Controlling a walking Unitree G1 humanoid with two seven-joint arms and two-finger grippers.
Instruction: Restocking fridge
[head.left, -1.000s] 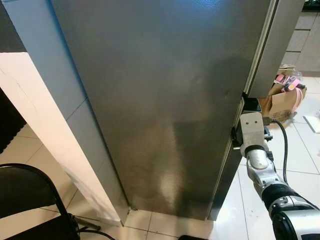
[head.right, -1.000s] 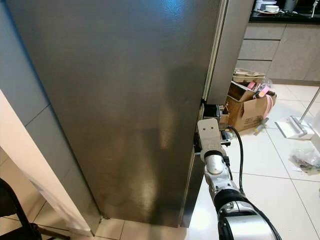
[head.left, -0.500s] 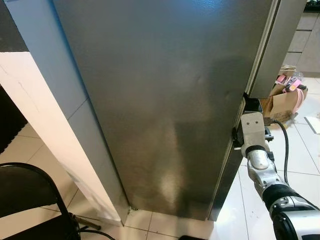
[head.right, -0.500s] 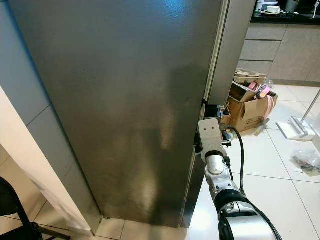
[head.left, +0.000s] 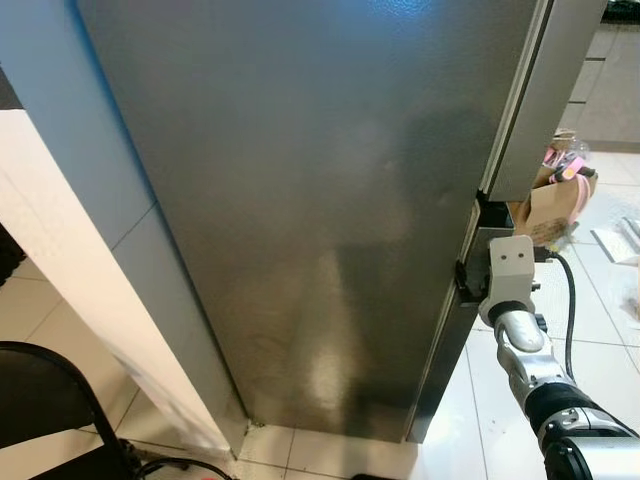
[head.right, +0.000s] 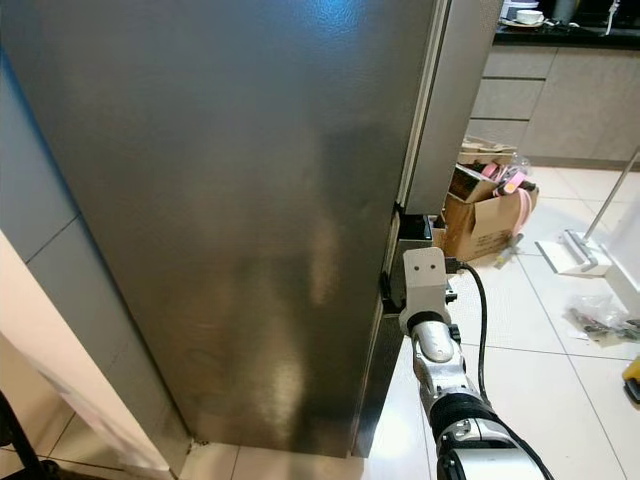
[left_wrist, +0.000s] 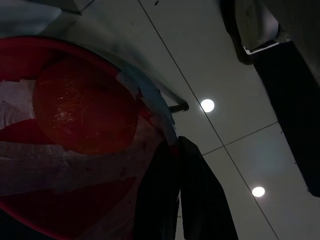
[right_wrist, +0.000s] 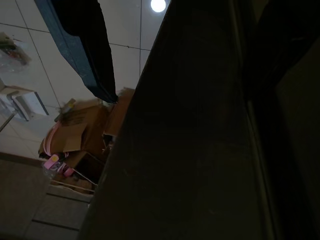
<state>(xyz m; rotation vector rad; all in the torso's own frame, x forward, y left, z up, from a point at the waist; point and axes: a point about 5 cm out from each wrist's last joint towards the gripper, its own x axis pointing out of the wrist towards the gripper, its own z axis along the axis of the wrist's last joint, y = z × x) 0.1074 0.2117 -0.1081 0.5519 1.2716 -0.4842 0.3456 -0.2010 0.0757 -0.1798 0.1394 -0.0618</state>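
Observation:
The tall side wall of a stainless-steel fridge stands right in front of me. My right gripper (head.left: 467, 282) is at the fridge's right edge, about mid-height, its white wrist block (head.left: 510, 262) just outside the edge. In the right wrist view one black finger (right_wrist: 87, 50) stands clear of the dark door edge (right_wrist: 190, 140), with floor showing between them. In the left wrist view my left gripper (left_wrist: 175, 200) is shut on the rim of a red round container (left_wrist: 75, 135) with white tape on it; what is in it I cannot make out.
An open cardboard box (head.right: 480, 215) with pink items lies on the tiled floor beyond the fridge. A mop head (head.right: 585, 245) and a plastic bag (head.right: 600, 320) lie further right. A white panel (head.left: 60, 280) and a black chair (head.left: 50, 400) are at my left.
The whole picture has shifted a little, so the camera moved. My right gripper stays at the fridge's right edge.

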